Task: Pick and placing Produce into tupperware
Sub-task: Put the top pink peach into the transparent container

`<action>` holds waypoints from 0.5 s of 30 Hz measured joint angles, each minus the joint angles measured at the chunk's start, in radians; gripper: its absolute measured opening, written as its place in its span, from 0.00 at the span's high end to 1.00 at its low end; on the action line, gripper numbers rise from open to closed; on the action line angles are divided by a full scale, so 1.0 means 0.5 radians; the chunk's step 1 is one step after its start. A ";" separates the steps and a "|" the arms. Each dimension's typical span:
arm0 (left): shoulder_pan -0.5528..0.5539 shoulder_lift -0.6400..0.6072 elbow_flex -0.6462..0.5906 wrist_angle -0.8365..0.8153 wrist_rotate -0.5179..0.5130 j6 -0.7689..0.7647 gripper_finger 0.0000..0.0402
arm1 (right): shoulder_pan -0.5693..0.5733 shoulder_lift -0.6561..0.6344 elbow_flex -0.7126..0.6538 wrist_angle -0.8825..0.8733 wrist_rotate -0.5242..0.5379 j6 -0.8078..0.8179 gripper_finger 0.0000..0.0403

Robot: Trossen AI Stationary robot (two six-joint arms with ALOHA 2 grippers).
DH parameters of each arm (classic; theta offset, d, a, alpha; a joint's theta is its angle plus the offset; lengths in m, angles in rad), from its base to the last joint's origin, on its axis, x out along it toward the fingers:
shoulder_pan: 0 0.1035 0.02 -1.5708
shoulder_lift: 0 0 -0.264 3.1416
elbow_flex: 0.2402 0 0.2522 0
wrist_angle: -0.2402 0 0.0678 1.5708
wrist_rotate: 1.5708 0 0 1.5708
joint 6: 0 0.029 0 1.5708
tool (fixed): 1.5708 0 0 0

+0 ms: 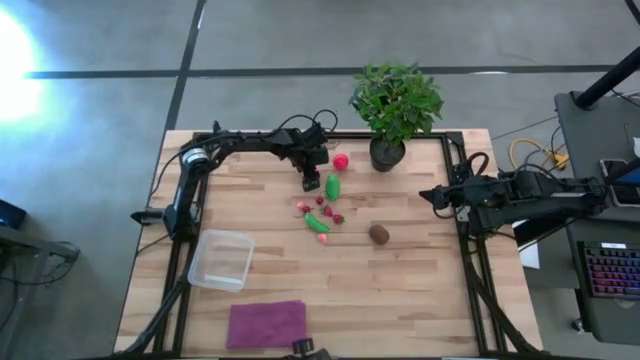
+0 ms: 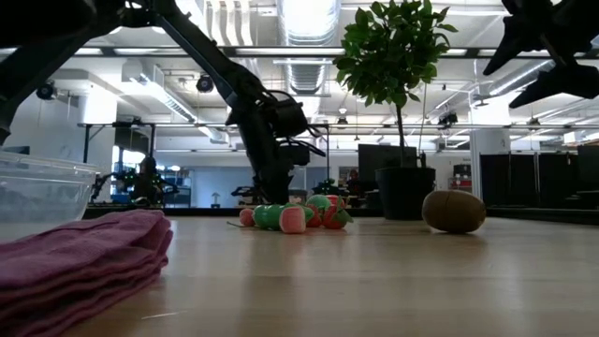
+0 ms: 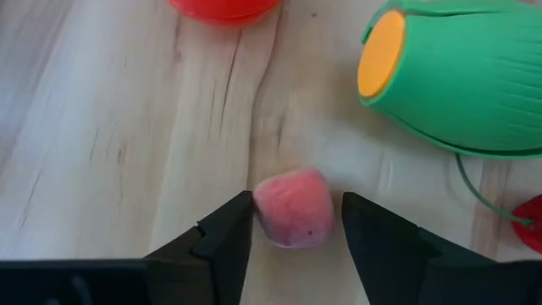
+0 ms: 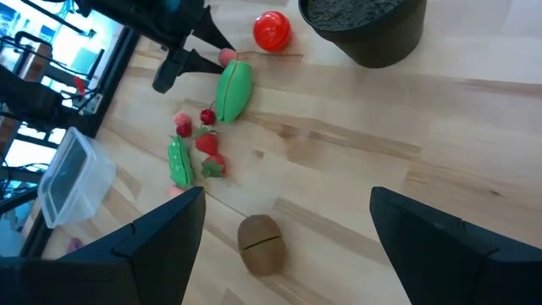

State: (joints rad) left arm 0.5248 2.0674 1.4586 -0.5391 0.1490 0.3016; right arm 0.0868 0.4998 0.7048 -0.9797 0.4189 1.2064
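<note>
At the far side of the counter (image 1: 400, 290), near the potted plant (image 1: 395, 105), the left tool (image 3: 296, 222) sits low over the wood with its two dark fingers (image 3: 222, 237) spread to either side of a small pink produce piece (image 3: 292, 207), bracketing it without yet pressing on it. A large green ribbed piece with an orange end (image 3: 457, 72) lies just beside, and a red round one (image 1: 341, 161) rests a little farther toward the plant. The rest of the produce, small red bits and a long green pod (image 1: 317, 224), is scattered near the counter's middle, with the brown kiwi-like ball (image 1: 379, 234) apart to the right. The clear tupperware (image 1: 222, 260) stands empty at the near left, well apart from the pile, beside a folded purple cloth (image 1: 266, 323).

The pink piece looks light and slightly fuzzy, likely soft foam or plastic that would give little resistance; being rounded, it may squirt out if pinched off-centre. Its widest middle, squarely between the fingers as they now stand, appears the soundest place to take hold. The bulkier green piece nearby would probably need a wider opening across its narrow sides.

The right tool (image 4: 284, 233) waits at the counter's right edge, raised clear of the wood, its fingers parted wide and carrying nothing.
</note>
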 joint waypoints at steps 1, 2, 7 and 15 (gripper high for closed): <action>-0.004 0.000 0.000 0.005 -0.001 0.000 0.59 | 0.000 -0.002 0.000 -0.012 -0.001 0.000 0.19; -0.007 0.000 0.000 0.015 0.000 0.000 0.60 | 0.000 -0.003 0.000 -0.025 -0.001 -0.001 0.19; -0.010 0.000 0.000 0.034 -0.011 -0.001 0.66 | 0.000 -0.004 0.000 -0.032 -0.006 -0.006 0.19; -0.011 0.000 -0.002 0.034 -0.054 -0.002 0.75 | -0.001 -0.004 0.000 -0.032 -0.013 -0.012 0.19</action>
State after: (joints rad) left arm 0.5195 2.0674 1.4578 -0.5220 0.1219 0.3005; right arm 0.0865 0.4980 0.7048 -0.9955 0.4124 1.2003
